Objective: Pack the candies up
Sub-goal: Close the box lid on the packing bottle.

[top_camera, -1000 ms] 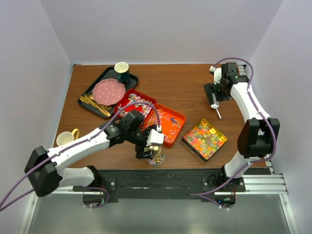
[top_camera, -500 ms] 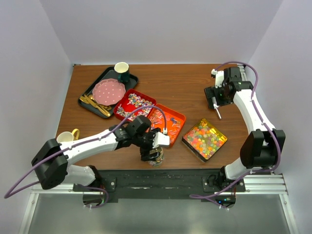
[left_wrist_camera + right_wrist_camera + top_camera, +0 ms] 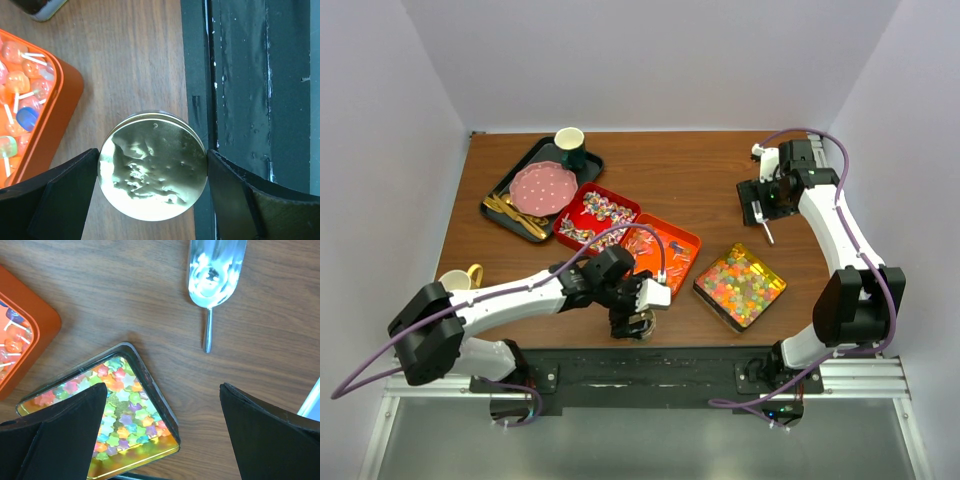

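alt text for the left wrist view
A round gold lid sits between the left tool's two black fingers, which flank its sides on a brown wooden table. An orange tray of lollipops lies at the left edge.

The top external camera looks steeply down from above and behind the arm bases, taking in the whole wooden table (image 3: 700,185) at a distance. The left wrist camera points straight down, very close, over the table's near edge, filling its middle with a round gold lid (image 3: 152,166) and catching the orange tray (image 3: 47,125) at left. The right wrist camera also faces down, from higher, over the silver scoop (image 3: 214,277) and the gold tin (image 3: 107,415) of star candies. Both wrist views share the orange tray; the top view contains everything.
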Tool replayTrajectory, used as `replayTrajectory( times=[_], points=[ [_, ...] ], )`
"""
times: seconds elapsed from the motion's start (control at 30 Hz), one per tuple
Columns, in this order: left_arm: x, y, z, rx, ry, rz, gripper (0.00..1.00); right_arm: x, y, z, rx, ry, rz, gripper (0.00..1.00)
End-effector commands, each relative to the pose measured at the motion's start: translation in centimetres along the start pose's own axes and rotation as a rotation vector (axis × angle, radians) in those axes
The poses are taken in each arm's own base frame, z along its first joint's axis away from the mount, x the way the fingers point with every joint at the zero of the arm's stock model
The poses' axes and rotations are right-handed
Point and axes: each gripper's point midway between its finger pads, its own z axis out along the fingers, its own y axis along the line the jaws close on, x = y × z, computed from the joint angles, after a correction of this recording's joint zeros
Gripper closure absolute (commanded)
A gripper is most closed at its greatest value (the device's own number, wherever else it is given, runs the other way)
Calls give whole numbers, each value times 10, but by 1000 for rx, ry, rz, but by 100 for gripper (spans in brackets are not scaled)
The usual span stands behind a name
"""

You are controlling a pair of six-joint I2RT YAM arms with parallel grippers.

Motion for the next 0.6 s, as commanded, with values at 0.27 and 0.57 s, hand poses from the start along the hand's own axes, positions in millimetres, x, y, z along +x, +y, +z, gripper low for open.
replayTrajectory(
  times=[0.27,0.57],
  points=[
    [-4,2,8,-14,-2,22,10,-7,14,-5,-65,-35,23,1],
    [-17,-2,-27,-147,-150,9,0,-14,14,-14,-74,-43,-23,1]
  ],
)
